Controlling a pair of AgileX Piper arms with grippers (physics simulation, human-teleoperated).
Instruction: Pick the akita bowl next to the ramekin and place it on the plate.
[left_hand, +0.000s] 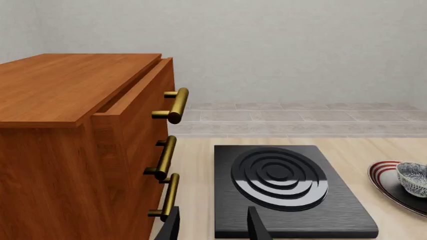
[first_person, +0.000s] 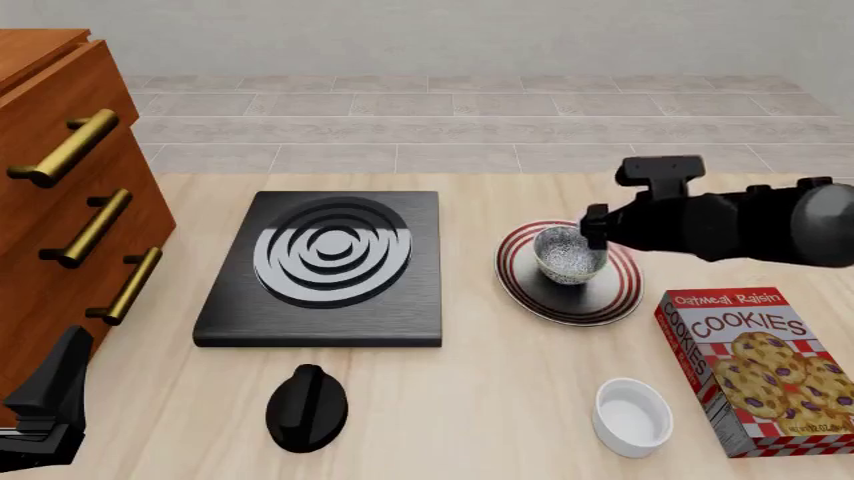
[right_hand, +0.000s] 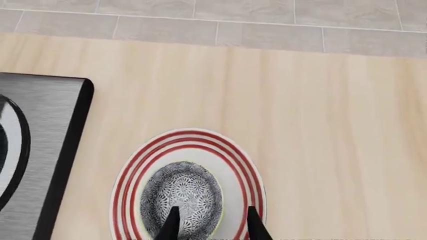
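Nearest in front view: knob and ramekin by the table's near edge. Akita bowl on plate, right gripper narrowly straddling its rim. Cabinet beside stove slab filling left wrist view; left gripper parted, empty.

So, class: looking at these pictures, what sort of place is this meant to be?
Probably a simulated kitchen counter: a black stove slab with its knob, a wooden drawer cabinet, and a cookie box beside dishes.
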